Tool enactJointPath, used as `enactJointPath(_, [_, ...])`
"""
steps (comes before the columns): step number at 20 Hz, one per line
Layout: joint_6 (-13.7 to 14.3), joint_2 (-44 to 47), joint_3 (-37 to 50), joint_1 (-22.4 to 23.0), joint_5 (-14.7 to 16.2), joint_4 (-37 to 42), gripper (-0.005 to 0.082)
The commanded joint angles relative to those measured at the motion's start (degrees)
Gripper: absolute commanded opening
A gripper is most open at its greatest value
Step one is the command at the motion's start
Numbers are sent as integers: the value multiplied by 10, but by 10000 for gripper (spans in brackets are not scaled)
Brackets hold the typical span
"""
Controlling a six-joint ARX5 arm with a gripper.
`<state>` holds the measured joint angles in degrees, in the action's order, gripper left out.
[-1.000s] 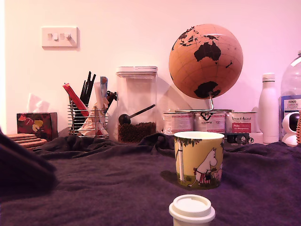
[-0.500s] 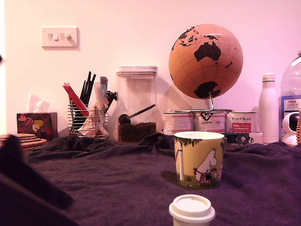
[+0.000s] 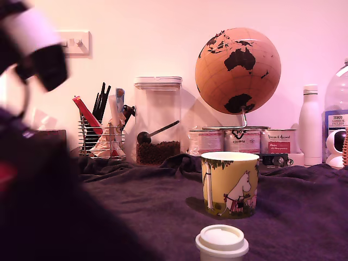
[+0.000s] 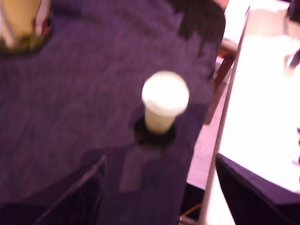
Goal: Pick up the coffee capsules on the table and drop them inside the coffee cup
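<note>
Gripper (image 4: 160,159) hangs over the table (image 3: 136,212), jaws spread wide, holding nothing. Coffee capsule (image 4: 164,101) stands upright on the cloth near the table's edge, in front of the coffee cup (image 3: 229,185) and apart from it. Risk: an off-centre descent could clip the capsule's rim and knock it over the edge. Labels on the tins (image 3: 239,141) and the bottle (image 3: 337,122) are too small to read.

arm (image 3: 38,190) blurred at exterior view's left | hand (image 4: 160,164) fingers (image 4: 79,197) spread wide
</note>
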<state>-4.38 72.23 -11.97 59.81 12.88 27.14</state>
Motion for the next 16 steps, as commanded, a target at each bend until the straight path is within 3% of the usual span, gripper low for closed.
enactJointPath(1, [-2,16,-15,2,-6,4,676])
enactJointPath(16, [-1,151,-114,15,12,11,676])
